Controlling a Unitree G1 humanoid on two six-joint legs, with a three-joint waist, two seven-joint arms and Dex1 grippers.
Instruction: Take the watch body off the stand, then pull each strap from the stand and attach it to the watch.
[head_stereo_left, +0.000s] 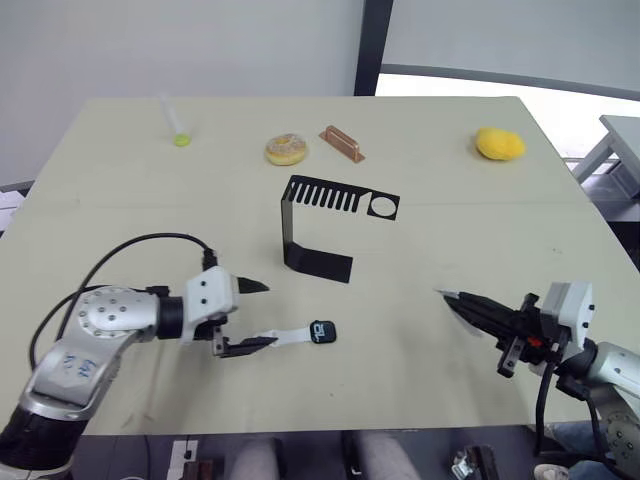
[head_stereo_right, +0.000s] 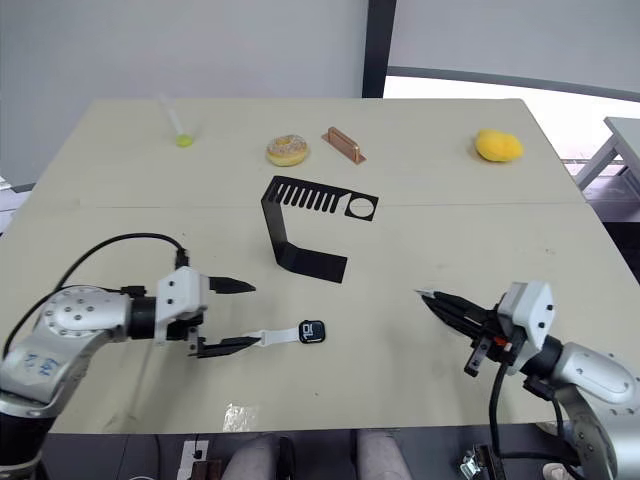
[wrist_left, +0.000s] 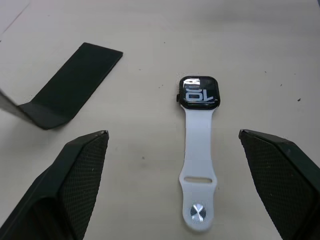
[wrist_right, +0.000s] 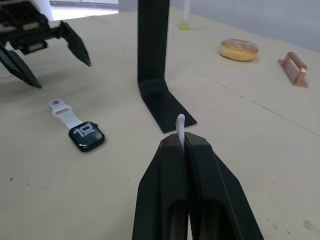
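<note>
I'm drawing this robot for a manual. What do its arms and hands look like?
Both arms are silver-grey metal with rounded joint housings dotted with small bolts, each ending in a white boxy wrist block. A black cable loops over the left forearm; another hangs below the right. The left hand and right hand each have two black tapered, pointed fingers with textured inner faces. The right wrist shows a small red detail.

White digits reading "10" over a second, unreadable row glow on the screen of the watch body (wrist_left: 199, 93) lying flat on the table (head_stereo_left: 450, 230)
</note>
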